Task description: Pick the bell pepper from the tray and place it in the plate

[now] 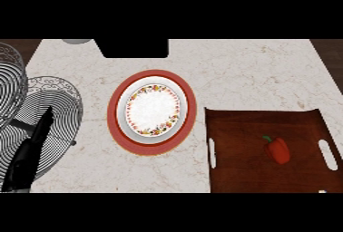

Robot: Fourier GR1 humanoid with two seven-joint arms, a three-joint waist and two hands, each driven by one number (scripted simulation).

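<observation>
Left hand [30, 152] shows fingers straight, holding nothing, over a wire basket [60, 97]. Far to its right, the pepper [278, 150] lies on the tray [234, 136], stem toward the plate [153, 108], upper-left.

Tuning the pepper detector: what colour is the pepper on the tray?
Red with a green stem; the pepper shows best in the head view, lying on the brown tray.

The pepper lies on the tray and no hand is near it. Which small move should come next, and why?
Probably bring the right hand in from the lower edge toward the pepper. It lies untouched on the tray, at the right of the plate, and the right hand does not show. Only the left hand shows, far at the left over a wire basket.
</observation>
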